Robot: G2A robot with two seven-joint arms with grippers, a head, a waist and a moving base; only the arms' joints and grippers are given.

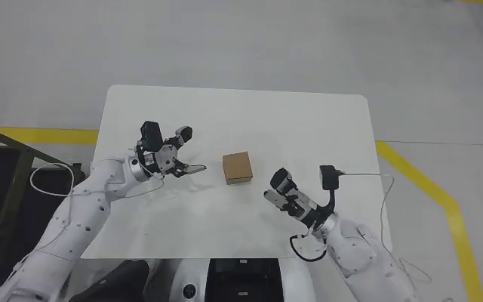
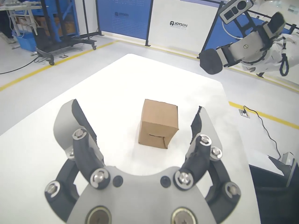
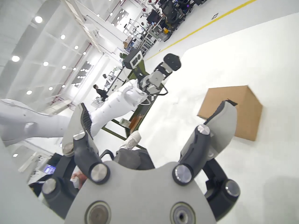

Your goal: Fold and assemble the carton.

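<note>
Left gripper (image 1: 190,151): fingers spread wide with nothing between them; it hangs above the left part of the table (image 1: 302,121), its open side turned toward the carton (image 1: 238,167)
Left fingers (image 2: 64,122): grey metal with dark pads on the inner faces, one to each side of the carton as the left wrist view frames it, neither touching it
Right gripper (image 1: 273,187): also spread and empty; it hangs above the table's front right part, aimed at the carton from the robot's side
Right fingers (image 3: 224,117): one overlaps the carton's near edge in the right wrist view, yet the top view shows a strip of bare table between gripper and carton
Carton: a brown cardboard box, folded into a closed cube-like shape, standing flat on the table near its middle, between the two grippers and near both, held by neither
Carton's side: the face toward the left gripper carries a tucked flap with a short curved slit low down; the top is shut and flat
Table: white, with rounded corners
Cable (image 1: 362,175): thin, runs from the camera (image 1: 328,175) on the right wrist out past the table's right edge
Floor (image 1: 226,45): grey, with yellow lines (image 1: 426,181) beside the table on both sides
Partition (image 2: 121,15): blue panels stand beyond the table's far end in the left wrist view
</note>
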